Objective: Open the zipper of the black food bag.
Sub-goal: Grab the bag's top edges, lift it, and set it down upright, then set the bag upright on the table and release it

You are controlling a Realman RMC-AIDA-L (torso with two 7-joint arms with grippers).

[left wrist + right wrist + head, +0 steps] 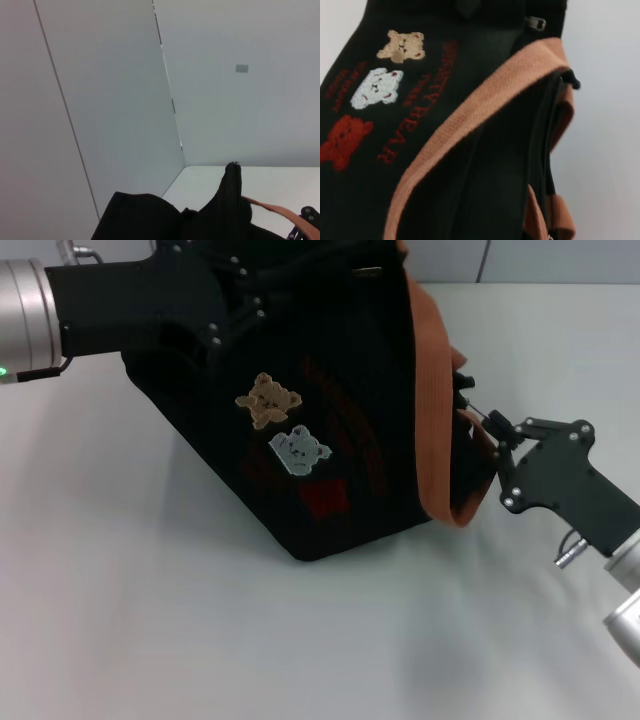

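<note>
Here, landmark: the black food bag [330, 390] is held at a tilt over the white worktop [150, 620] by the left gripper, bear-patch face up, its far end reaching the top edge of the head view.
Bag edges: its near corner points toward the robot; the side with the orange-brown strap [425, 390] faces the robot's right.
Patches: a tan bear patch [268, 399] and a pale blue bear patch [298, 449] sit side by side on the bag's upper face, with red lettering and a red bear around them.
Open room: bare worktop spreads on the robot's side of the bag, to its left and beyond the strap on its right; grey wall panels [125, 100] stand behind the bag.
Left gripper [225, 315]: at the bag's far left upper part, its black body overlapping the fabric; whether its fingers are clenched or released I cannot tell.
Right gripper [468, 400]: just off the strap side of the bag, tips reaching the strap edge; their state cannot be told either.
Zipper [540, 145]: runs along the dark opening side between the strap bands, on the bag's right side next to the right gripper; its pull tab is not made out.
Pocket pull [535, 22]: a small silver pull near the bag's far end.
</note>
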